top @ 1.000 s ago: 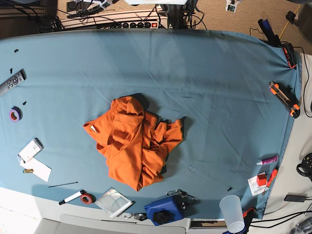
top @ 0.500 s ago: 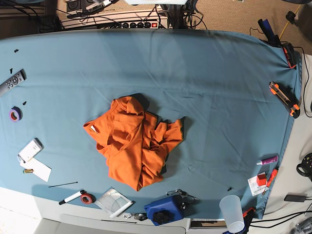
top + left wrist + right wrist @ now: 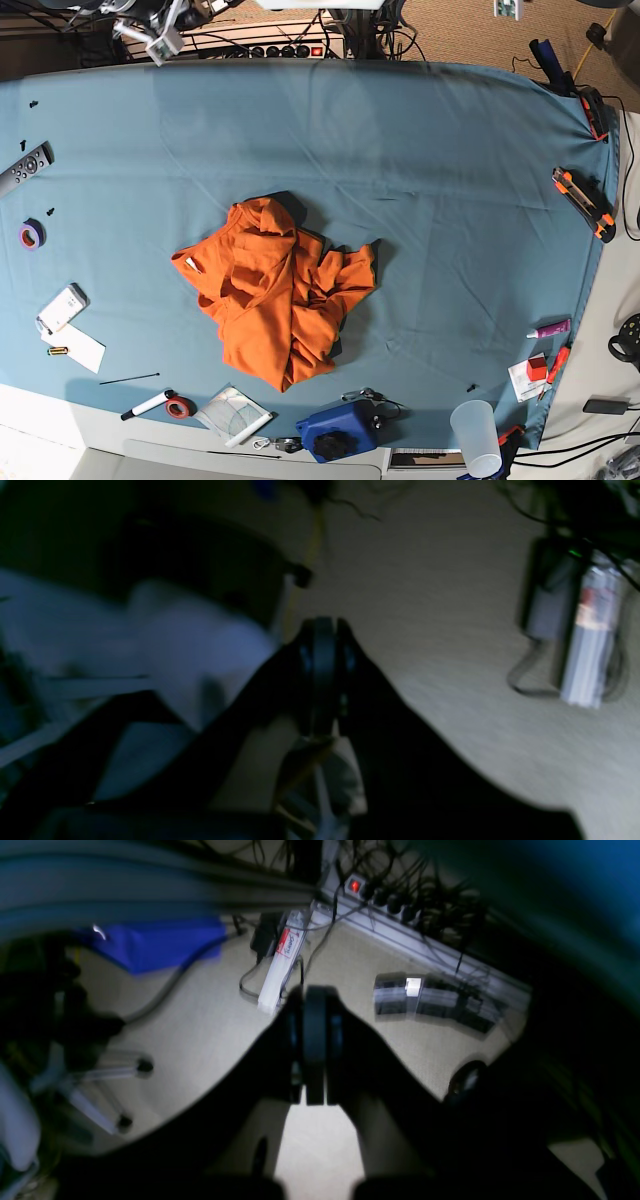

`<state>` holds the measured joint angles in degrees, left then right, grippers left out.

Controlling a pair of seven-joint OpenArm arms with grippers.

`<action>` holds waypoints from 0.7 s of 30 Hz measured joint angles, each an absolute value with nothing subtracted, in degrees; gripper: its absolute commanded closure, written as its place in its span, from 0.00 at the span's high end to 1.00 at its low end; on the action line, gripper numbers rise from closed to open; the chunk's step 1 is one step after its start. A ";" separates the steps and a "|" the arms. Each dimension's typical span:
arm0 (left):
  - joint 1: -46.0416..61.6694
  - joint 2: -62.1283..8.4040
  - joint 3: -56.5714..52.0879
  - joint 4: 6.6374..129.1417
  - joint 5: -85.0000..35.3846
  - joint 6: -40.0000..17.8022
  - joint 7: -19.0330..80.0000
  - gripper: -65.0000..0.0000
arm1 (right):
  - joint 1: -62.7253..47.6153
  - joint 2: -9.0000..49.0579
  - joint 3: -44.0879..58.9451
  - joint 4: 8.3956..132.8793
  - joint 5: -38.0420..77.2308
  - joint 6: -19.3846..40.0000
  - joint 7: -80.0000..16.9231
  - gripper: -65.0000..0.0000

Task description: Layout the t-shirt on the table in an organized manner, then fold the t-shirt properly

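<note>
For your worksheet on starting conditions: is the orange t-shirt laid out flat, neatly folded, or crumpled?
Crumpled. The t-shirt lies bunched in overlapping folds on the table, no sleeves spread.

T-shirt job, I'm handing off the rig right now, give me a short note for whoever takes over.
Left gripper: shut, empty, off the table, over the floor.
Right gripper: shut, empty, also aimed at the floor near a power strip.
T-shirt: crumpled orange heap near the middle of the table, white neck label at its left edge; neither arm touches it.
Done: nothing yet.
Left: bring both arms over, spread the shirt flat, then fold it. Loose tools line the table edges.
</note>
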<state>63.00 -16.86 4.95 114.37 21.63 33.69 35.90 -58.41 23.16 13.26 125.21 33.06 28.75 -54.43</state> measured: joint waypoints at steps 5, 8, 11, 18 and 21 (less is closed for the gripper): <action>63.00 -16.86 4.93 119.59 29.61 35.57 38.44 0.00 | -57.32 23.14 15.81 130.23 33.04 28.75 -55.00 0.00; 63.00 -16.88 4.93 123.46 35.38 35.59 40.21 0.00 | -55.16 23.14 15.90 131.17 33.08 28.77 -55.07 0.00; 63.00 -16.95 4.93 127.85 38.72 35.66 41.17 0.00 | -53.08 23.11 15.90 131.26 33.32 28.77 -55.29 0.00; 61.17 -20.08 5.13 134.10 38.33 35.97 40.01 0.00 | -47.94 23.14 15.90 131.26 33.45 28.77 -55.48 0.00; 57.93 -20.99 5.13 134.04 33.93 34.92 36.18 0.00 | -45.89 23.14 15.90 131.26 33.50 28.77 -55.51 0.00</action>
<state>57.93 -20.99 5.13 134.04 33.93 34.92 36.18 -45.89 23.14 15.90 131.26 33.50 28.77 -55.51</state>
